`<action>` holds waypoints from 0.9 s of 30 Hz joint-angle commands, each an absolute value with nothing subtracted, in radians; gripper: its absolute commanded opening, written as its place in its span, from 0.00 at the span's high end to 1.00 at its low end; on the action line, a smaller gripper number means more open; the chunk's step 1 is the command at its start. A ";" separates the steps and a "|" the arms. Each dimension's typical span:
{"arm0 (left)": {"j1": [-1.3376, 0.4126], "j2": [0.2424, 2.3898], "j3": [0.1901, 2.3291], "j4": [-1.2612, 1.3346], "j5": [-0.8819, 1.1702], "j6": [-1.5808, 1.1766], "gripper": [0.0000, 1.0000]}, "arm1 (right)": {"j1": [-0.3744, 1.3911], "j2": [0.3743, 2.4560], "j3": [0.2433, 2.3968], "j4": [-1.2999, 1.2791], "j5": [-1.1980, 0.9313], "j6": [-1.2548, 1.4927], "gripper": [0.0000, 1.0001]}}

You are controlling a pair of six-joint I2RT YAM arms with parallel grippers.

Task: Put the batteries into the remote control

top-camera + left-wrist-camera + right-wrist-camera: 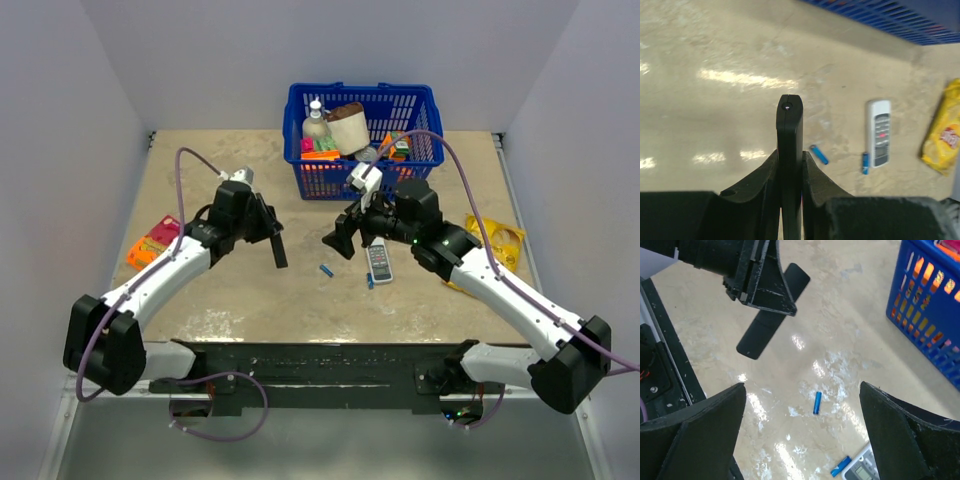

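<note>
Black and slim, the remote control [790, 130] was clamped edge-on between the fingers of the left gripper [263, 226], which was closed on its upper half. The remote was held clear of the table [250, 300], its free end pointing down and toward the centre in the overhead view. The frames did not show whether its back cover was fitted.

The right gripper [801, 390] stood with its jaws spread wide and held nothing. It hung above the table, just right of the remote and apart from it.

Two blue batteries lay loose on the table. One battery [817, 402] lay below and between the right gripper's fingers, not touched. The second battery [841, 466] lay against the near edge of a white-grey remote [379, 262]. Both cells lay well apart from the left gripper. A blue basket [420, 150] stood at the far side.
</note>
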State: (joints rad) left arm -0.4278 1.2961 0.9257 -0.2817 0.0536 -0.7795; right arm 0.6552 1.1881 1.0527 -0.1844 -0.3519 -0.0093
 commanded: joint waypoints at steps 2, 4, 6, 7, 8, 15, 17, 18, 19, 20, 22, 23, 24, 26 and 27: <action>-0.430 1.354 0.982 -0.454 -0.103 -0.663 1.00 | 0.653 1.160 1.043 -0.245 -0.209 0.066 0.02; -0.428 1.380 0.995 -0.488 -0.159 -0.622 1.00 | 0.653 1.157 1.040 -0.268 -0.189 0.069 0.02; -0.426 1.429 1.009 -0.509 -0.202 -0.588 1.00 | 0.655 1.152 1.032 -0.279 -0.186 0.066 0.02; -0.419 1.448 1.023 -0.528 -0.221 -0.550 1.00 | 0.655 1.144 1.029 -0.285 -0.186 0.064 0.02; -0.413 1.489 1.032 -0.540 -0.227 -0.532 1.00 | 0.655 1.140 1.025 -0.285 -0.184 0.064 0.02; -0.382 1.692 1.100 -0.606 -0.386 -0.404 1.00 | 0.653 1.101 0.996 -0.299 -0.161 0.060 0.02; -0.371 1.756 1.130 -0.627 -0.431 -0.370 1.00 | 0.653 1.097 0.991 -0.310 -0.155 0.055 0.02; -0.368 1.775 1.141 -0.635 -0.446 -0.358 1.00 | 0.655 1.089 0.988 -0.313 -0.144 0.055 0.02; -0.364 1.808 1.160 -0.649 -0.490 -0.339 1.00 | 0.653 1.088 0.986 -0.322 -0.140 0.052 0.02; -0.364 1.822 1.169 -0.660 -0.518 -0.331 1.00 | 0.653 1.085 0.985 -0.328 -0.134 0.051 0.02; -0.359 1.856 1.199 -0.684 -0.593 -0.304 1.00 | 0.655 1.074 0.980 -0.340 -0.117 0.054 0.02; -0.356 1.888 1.212 -0.692 -0.618 -0.299 1.00 | 0.653 1.069 0.974 -0.344 -0.111 0.052 0.02; -0.351 1.905 1.230 -0.701 -0.664 -0.290 0.98 | 0.653 1.059 0.971 -0.347 -0.103 0.054 0.02; -0.348 1.956 1.249 -0.706 -0.692 -0.273 0.97 | 0.655 1.049 0.962 -0.347 -0.095 0.055 0.02; -0.345 1.971 1.270 -0.709 -0.699 -0.268 0.97 | 0.653 1.043 0.959 -0.351 -0.089 0.055 0.02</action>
